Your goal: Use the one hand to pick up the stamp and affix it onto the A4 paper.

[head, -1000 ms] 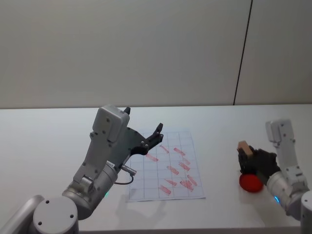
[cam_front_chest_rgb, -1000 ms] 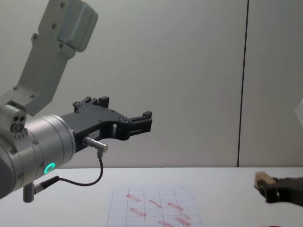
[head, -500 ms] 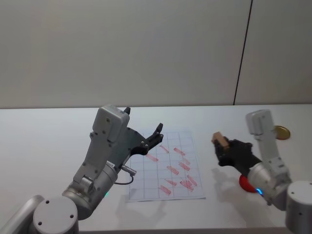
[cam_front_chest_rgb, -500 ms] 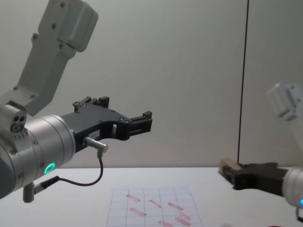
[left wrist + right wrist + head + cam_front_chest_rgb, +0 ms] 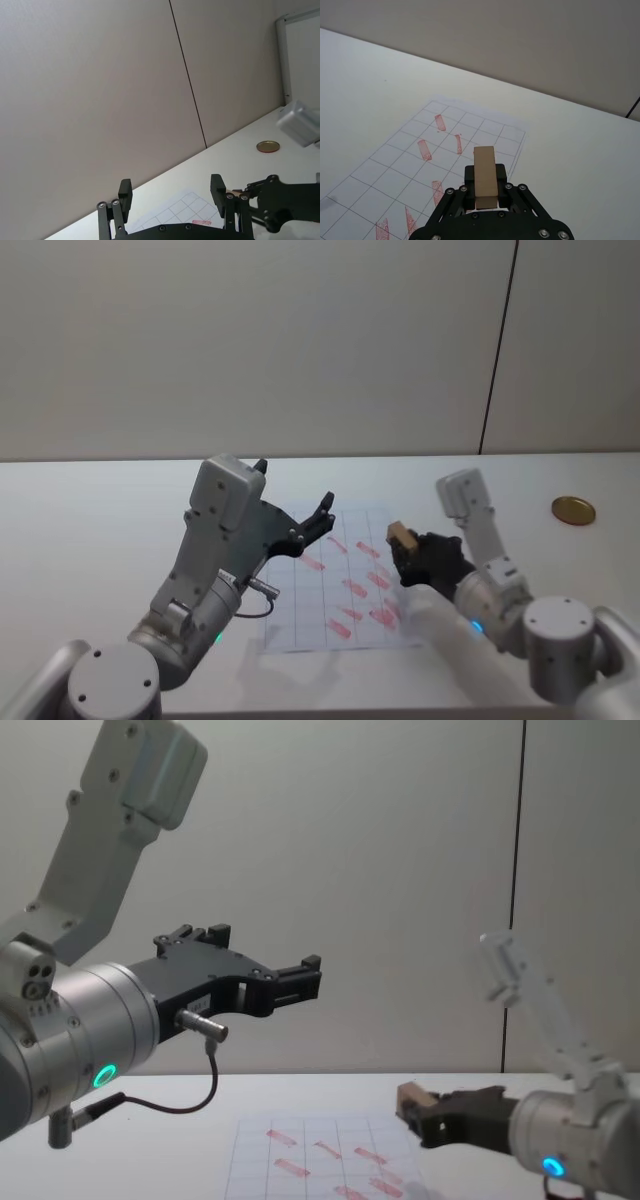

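The right gripper (image 5: 485, 189) was clenched on the stamp (image 5: 485, 176), the wooden block jutting past its fingertips, clear above the A4 paper (image 5: 485, 127), whose red marks (image 5: 424, 149) lay below and ahead of it. The left gripper (image 5: 171, 192) hung parked with fingers spread, raised well off to its left. To print cleanly, it would likely need a blank grid cell just ahead, the block's face turned flat to the sheet, then a straight, even press without sliding, lest the mark smear

Right end effector near A4 paper (image 5: 300, 623)
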You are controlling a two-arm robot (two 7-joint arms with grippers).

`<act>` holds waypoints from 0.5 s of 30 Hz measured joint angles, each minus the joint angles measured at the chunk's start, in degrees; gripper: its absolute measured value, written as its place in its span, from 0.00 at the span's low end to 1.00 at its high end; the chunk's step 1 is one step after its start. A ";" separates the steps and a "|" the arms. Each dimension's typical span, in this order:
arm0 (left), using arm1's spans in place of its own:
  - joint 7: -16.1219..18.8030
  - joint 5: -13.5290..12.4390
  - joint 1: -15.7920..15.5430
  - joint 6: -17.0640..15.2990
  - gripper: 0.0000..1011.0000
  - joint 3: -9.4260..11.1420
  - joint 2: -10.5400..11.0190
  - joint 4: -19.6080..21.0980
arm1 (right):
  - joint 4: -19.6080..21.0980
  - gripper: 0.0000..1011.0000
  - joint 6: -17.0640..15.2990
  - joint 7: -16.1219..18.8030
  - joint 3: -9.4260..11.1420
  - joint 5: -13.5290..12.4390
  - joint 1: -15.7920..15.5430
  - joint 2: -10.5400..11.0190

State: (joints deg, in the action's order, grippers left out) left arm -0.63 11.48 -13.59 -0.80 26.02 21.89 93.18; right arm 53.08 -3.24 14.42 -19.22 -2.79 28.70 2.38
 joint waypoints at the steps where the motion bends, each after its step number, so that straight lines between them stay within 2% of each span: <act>1: 0.00 0.00 0.00 0.00 0.98 0.00 0.00 0.00 | -0.89 0.22 0.15 -0.14 -0.17 0.20 0.45 -0.29; 15: 0.00 0.00 0.00 0.00 0.98 0.00 0.00 0.00 | -17.70 0.22 2.06 -2.83 -2.40 1.25 8.90 -5.46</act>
State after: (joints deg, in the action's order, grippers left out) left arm -0.63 11.48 -13.59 -0.79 26.03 21.89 93.18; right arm 35.37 -1.18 11.59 -21.62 -1.54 37.60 -3.08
